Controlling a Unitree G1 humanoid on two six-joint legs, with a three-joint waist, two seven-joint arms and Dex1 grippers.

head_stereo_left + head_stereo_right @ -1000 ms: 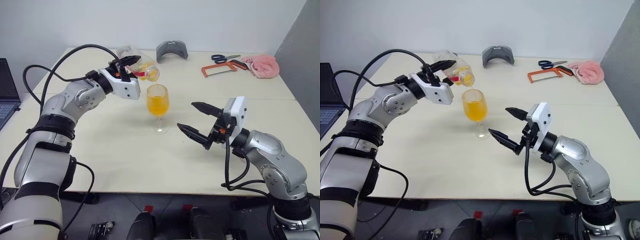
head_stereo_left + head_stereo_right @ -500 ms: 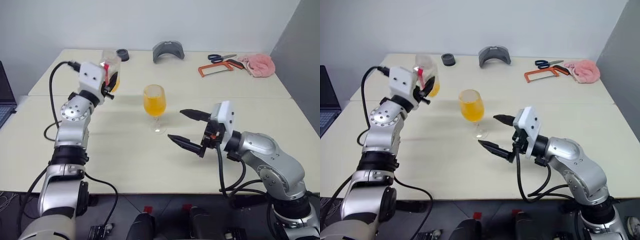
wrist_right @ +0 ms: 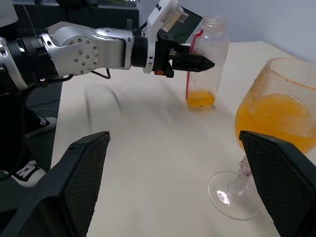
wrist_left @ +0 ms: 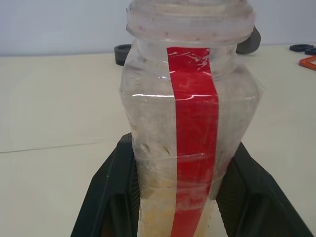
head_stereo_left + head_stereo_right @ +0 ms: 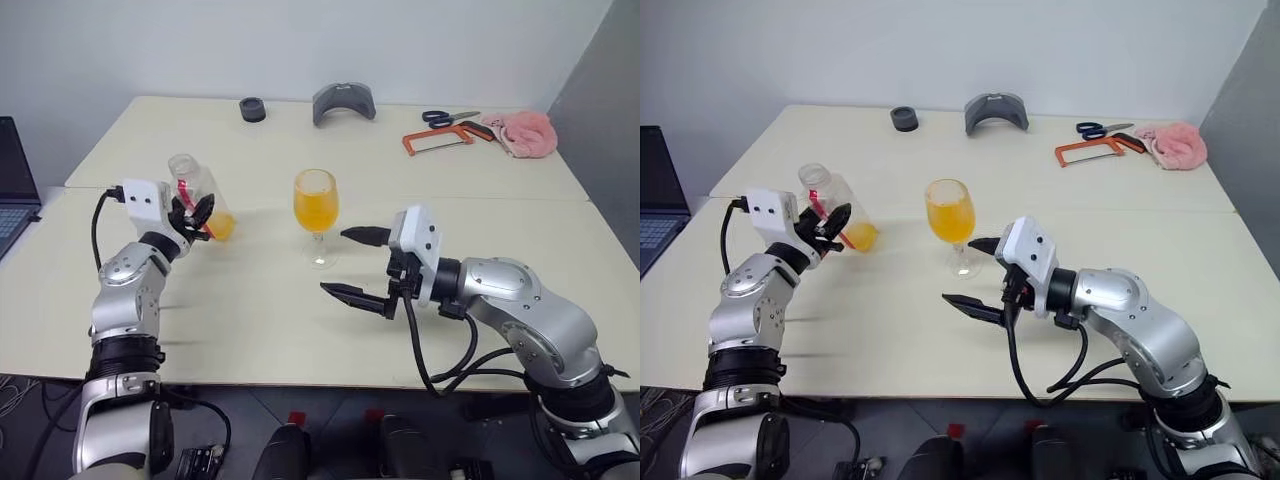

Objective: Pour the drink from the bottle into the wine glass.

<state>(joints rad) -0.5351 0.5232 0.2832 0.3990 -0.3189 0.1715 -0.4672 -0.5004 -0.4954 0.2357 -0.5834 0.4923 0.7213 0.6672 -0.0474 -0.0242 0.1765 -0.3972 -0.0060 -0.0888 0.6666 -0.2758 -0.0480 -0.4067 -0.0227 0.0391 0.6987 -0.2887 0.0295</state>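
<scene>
The wine glass [image 5: 316,200] stands at the middle of the table, its bowl largely full of orange drink [image 3: 269,118]. To its left, the clear bottle [image 5: 193,190] with a red strip is nearly upright and uncapped, its base at or just above the tabletop. A little drink [image 5: 221,228] remains in the bottom. My left gripper [image 5: 198,214] is shut on the bottle's lower body, its black fingers [image 4: 113,192] on both sides. On the glass's right, my right gripper [image 5: 336,263] is open and holds nothing, with its tips at about the height of the bowl.
Along the far edge lie a small black round object [image 5: 253,109], a grey curved piece [image 5: 343,100], scissors [image 5: 448,117], an orange-framed saw [image 5: 440,138] and a pink cloth [image 5: 522,132]. A laptop [image 5: 12,185] sits beyond the table's left edge.
My left arm carried the bottle from its tipped position over the glass down and to the left, rolling it upright. The right gripper drifted slightly left, still open.
</scene>
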